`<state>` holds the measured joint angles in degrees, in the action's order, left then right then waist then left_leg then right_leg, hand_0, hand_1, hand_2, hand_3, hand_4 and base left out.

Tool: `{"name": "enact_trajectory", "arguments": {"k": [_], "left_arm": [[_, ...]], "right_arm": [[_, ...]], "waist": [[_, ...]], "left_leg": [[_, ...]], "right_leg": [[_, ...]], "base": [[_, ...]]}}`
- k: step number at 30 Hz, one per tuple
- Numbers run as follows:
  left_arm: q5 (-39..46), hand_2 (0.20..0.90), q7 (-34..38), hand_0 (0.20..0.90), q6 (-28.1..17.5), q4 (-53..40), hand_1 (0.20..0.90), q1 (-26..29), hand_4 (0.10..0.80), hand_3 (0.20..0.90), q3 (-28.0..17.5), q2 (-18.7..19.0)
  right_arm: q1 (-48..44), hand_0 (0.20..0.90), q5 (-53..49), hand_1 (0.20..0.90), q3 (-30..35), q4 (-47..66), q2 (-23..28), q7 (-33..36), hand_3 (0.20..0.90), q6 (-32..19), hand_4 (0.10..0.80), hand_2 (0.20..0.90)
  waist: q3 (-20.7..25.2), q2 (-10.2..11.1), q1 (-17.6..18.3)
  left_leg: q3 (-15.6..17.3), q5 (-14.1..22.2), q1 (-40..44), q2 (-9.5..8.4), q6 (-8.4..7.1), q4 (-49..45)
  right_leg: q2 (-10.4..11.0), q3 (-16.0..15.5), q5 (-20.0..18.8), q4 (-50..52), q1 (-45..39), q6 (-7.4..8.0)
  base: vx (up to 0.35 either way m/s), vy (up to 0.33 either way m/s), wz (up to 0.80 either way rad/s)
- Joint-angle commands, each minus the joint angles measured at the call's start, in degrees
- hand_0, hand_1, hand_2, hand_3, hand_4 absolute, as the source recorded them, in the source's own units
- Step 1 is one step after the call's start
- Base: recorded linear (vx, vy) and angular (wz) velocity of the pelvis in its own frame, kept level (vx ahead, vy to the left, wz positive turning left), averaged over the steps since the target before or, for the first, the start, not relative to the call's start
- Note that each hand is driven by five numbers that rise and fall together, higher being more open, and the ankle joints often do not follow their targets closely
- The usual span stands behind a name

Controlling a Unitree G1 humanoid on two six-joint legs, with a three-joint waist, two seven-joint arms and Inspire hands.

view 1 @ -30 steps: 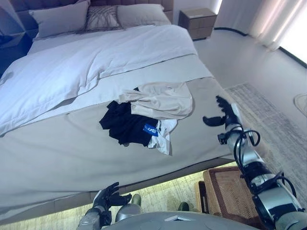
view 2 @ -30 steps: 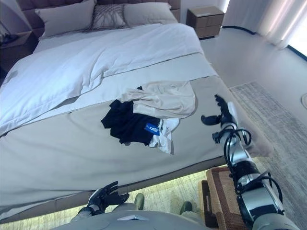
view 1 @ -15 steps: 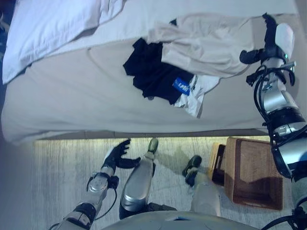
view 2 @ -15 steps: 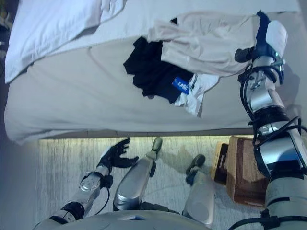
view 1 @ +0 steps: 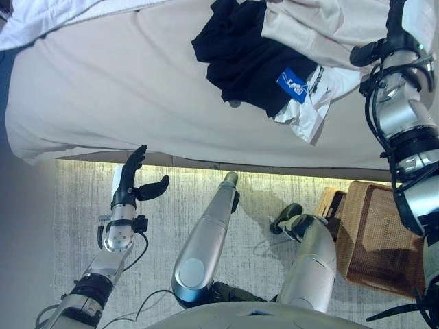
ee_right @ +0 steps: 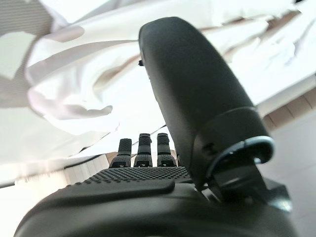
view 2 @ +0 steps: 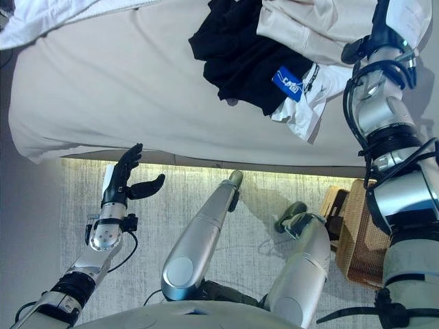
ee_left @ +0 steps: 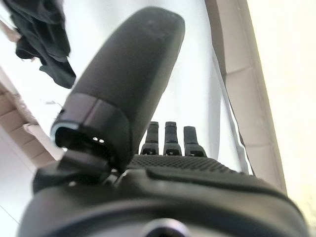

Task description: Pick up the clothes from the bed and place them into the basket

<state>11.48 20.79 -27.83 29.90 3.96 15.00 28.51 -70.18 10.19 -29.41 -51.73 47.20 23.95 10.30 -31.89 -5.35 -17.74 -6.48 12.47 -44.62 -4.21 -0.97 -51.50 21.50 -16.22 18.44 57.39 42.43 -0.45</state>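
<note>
Clothes are lying in a heap on the bed (view 1: 103,96), toward its foot edge and closer to its right side: a black garment (view 1: 240,58) with a blue tag (view 1: 293,82), a beige garment (view 1: 322,24) overlapping its far right side, and a white piece (view 1: 312,113) trailing down toward the foot edge. None of it is sitting in the basket (view 1: 384,240), which is standing on the floor below the bed's foot edge at the right, on the pale rug (view 1: 82,226). A dark flat object (view 1: 334,205) is leaning just beside the basket's left wall; can't tell what it is. Right hand (view 1: 384,48) is hovering over the right part of the bed, just beside the beige garment, thumb sticking out toward the heap. Its wrist view is showing the fingers (ee_right: 140,150) straight and released, thumb free, with pale rumpled cloth past them; nothing grasped, and I can't tell whether the fingertips are touching the fabric. Left hand (view 1: 130,186) is hanging in the air over the rug, below the bed's foot edge and well apart from the clothes, fingers pointing up toward the bed and thumb spread, relaxed and holding nothing. Its wrist view is showing straight fingers (ee_left: 168,138) with the bed's side and the black garment far off. A white duvet (view 1: 41,20) is showing at the far left corner of the bed.
</note>
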Motion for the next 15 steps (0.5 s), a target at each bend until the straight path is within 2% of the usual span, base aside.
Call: {"name": "enact_trajectory", "arguments": {"k": [1,9,15], "left_arm": [[3.77,0.9,0.9,0.9,-5.43,-5.65,0.9,-3.75,0.8,0.9,-5.15,4.45],[8.86,0.9,-2.38,0.9,-7.63,-9.64,0.9,-7.76,0.8,0.9,-8.1,6.73],[10.96,0.9,-5.4,0.9,-8.86,-11.48,0.9,-9.81,0.8,0.9,-11.41,7.48]], "right_arm": [[-9.48,0.9,-0.19,0.9,-4.18,1.1,6.84,0.43,0.9,-0.43,0.8,0.9],[-20.05,0.9,-6.66,0.9,-11.69,-6.58,9.56,-6.15,0.9,3.05,0.8,0.9],[-21.94,0.9,-9.37,0.9,-13.72,-8.79,11.31,-11.94,0.9,4.47,0.8,0.9]], "waist": [[2.09,-1.45,-0.94],[2.09,-1.86,-2.51],[2.09,-0.99,-3.0]], "left_leg": [[4.95,0.78,-3.01,-1.78,3.87,-2.13],[5.37,-0.04,-11.77,-1.31,4.0,-6.33],[5.07,0.12,-15.66,-1.2,3.45,-9.28]], "right_leg": [[-5.42,-1.86,3.17,5.83,0.99,-4.23],[-5.67,-1.81,2.45,9.39,8.68,-4.2],[-5.37,-2.35,2.09,11.35,11.57,-3.67]], "base": [[0.043,-0.053,0.03],[0.031,-0.053,0.06],[0.001,-0.054,0.05]]}}
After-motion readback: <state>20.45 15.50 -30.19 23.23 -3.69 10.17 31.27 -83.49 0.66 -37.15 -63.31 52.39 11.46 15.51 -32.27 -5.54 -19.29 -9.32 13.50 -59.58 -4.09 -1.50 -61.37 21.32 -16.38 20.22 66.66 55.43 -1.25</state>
